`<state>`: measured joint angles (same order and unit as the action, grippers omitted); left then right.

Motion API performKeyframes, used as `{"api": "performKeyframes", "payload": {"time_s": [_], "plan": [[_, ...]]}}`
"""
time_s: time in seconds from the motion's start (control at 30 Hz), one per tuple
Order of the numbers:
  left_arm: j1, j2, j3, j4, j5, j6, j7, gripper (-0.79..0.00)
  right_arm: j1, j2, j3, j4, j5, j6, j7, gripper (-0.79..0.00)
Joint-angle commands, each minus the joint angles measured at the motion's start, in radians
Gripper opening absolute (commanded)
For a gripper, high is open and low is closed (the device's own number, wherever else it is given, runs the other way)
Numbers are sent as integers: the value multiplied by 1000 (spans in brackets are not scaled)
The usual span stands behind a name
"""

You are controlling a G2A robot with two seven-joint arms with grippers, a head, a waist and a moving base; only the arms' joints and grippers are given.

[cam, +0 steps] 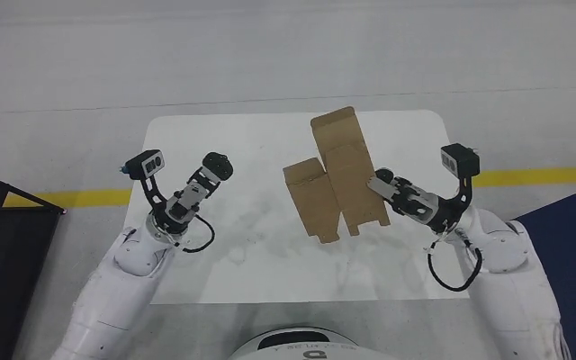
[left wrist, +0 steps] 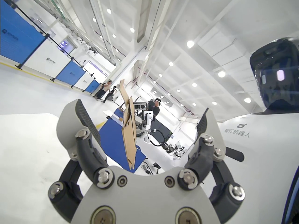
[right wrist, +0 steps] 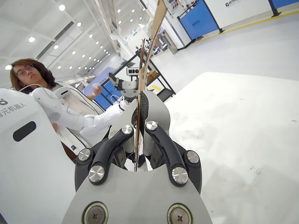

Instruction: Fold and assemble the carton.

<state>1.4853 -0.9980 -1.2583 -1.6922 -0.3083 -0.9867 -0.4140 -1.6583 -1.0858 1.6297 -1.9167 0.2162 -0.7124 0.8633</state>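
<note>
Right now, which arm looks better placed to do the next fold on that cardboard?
Probably the left. The right pincer is already shut on an edge of the carton, holding it, so it is busy. The left pincer is open, holds nothing, and faces the carton from across the table.

White table (cam: 252, 261) with rounded corners, top faintly scuffed

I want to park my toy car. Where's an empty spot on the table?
Bare table lies between the left gripper and the carton, and along the edge nearest the robot. It is crowded on the right, where the right gripper clamps the carton.
</note>
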Motion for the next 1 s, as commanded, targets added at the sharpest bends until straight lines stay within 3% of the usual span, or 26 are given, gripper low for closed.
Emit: {"api": "performKeyframes", "payload": {"time_s": [0.0, 0.13, 0.23, 0.33, 0.4, 0.43, 0.5, 0.53, 0.63, 0.9, 0.93, 0.97], "plan": [[-43, -7, 38, 10, 42, 33, -28, -65, -3, 2, 7, 2, -4, 3, 3, -785], [-120, -22, 115, 37, 193, 115, -88, -55, -11, 4, 4, -9, -35, 8, -11, -785], [-159, -38, 167, 37, 297, 162, -58, -105, -14, 6, -3, -20, -61, 13, -18, -785], [-185, -55, 222, 38, 301, 160, -28, -114, -13, 7, -12, -23, -68, 13, -20, -785], [-201, -64, 250, 49, 270, 150, -9, -197, -12, 9, -15, -23, -73, 16, -16, -785], [-210, -68, 260, 57, 261, 147, -8, -323, -11, 10, -16, -23, -73, 17, -14, -785], [-226, -73, 274, 71, 253, 142, -8, -449, -8, 12, -17, -22, -73, 18, -11, -785], [-234, -75, 278, 78, 260, 140, -12, -588, -7, 12, -16, -19, -71, 18, -12, -785], [-244, -81, 289, 91, 244, 128, -6, -782, -2, 15, -13, -13, -65, 18, -12, -785], [-260, -88, 292, 110, 263, 112, -19, -785, 21, 24, -9, -36, -101, -18, 16, -785], [-260, -88, 293, 111, 257, 106, -17, -785, 23, 26, -9, -42, -111, -21, 28, -696], [-261, -89, 293, 112, 254, 101, -19, -785, 24, 28, -11, -44, -114, -21, 36, -468]]}}
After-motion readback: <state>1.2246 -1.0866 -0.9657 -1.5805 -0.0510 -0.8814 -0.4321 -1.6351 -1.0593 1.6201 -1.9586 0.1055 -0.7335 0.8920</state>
